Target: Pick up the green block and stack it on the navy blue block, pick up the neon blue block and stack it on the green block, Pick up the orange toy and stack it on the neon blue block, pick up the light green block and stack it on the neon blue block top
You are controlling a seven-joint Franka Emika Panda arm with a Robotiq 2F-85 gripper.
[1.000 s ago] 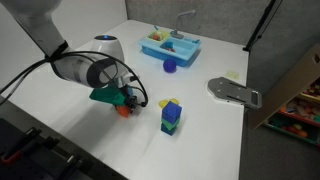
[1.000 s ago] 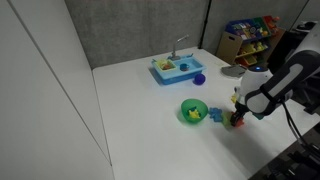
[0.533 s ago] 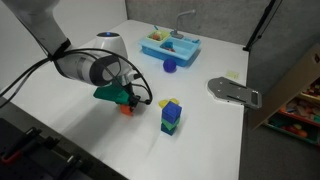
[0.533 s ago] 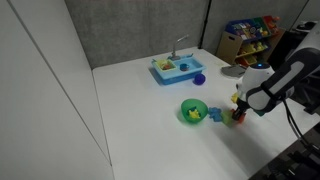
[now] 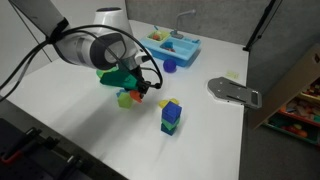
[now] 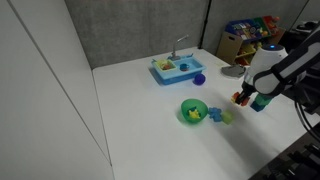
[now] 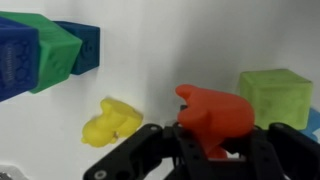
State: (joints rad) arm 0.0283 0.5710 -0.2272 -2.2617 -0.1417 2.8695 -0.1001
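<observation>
In the wrist view my gripper (image 7: 214,145) is shut on the orange toy (image 7: 215,112), which sticks up between the black fingers, clear of the table. To its right the light green block (image 7: 275,95) sits on the white table. At the upper left is the stack, seen from above: navy blue block (image 7: 12,58), green block (image 7: 55,58) and neon blue block (image 7: 88,45). In an exterior view the gripper (image 5: 141,89) hangs above the table, left of the stack (image 5: 171,117), and the light green block (image 5: 124,98) lies just below it.
A yellow toy (image 7: 110,120) lies beside the stack. A green bowl (image 6: 193,111) and a light-blue toy (image 6: 214,115) sit near the gripper. A blue toy sink (image 5: 170,45), a purple ball (image 5: 170,67) and a grey flat tool (image 5: 235,92) stand farther off.
The jaws closed on the orange toy at the table, then the arm rose and carried it up and slightly toward the stack.
</observation>
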